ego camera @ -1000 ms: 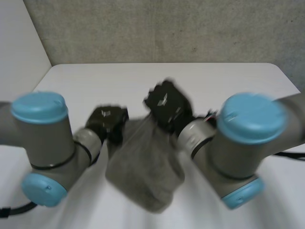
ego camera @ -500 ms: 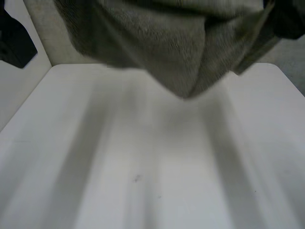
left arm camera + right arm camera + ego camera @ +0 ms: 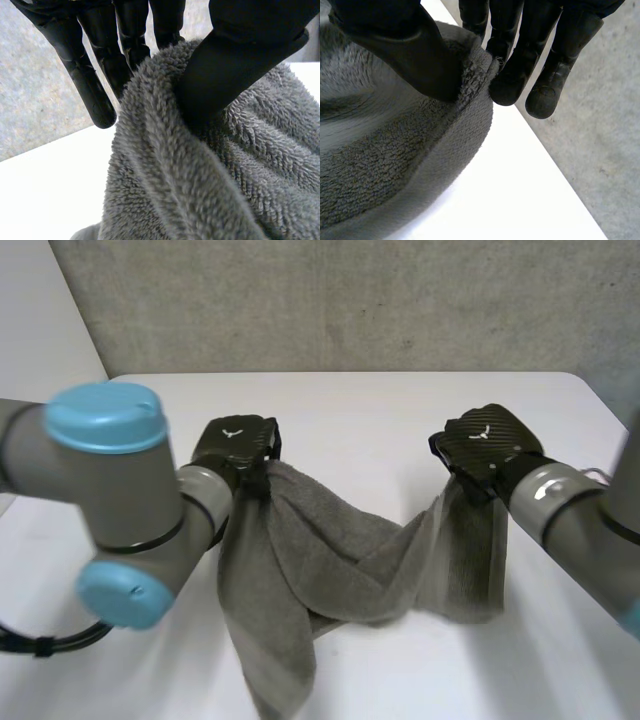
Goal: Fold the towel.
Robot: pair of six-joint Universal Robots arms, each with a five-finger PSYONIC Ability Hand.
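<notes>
Grey terry towel (image 3: 330, 570) strung in the air between both hands, above the white table (image 3: 350, 400). One upper end at the left hand (image 3: 235, 445), the other at the right hand (image 3: 487, 443); the two hands well apart and about level.

Between them the cloth sags in a twisted swag. A long tail hangs under the left hand and a shorter flap under the right. Cannot tell whether the lowest folds touch the table.

Left wrist view: thumb pressed down into a bunched fold, with near-straight fingers (image 3: 95, 85) behind it. The fold is pinched between thumb and fingers (the outermost finger stands free beside the cloth).

Right wrist view: thumb clamps the hemmed edge against the fingers (image 3: 507, 85), whose tips poke just past the hem. Also a pinch, at the towel's edge. The rest of the cloth falls away under the palm.

Table edge runs beside the right fingertips, with the grey wall (image 3: 350, 300) beyond it.
</notes>
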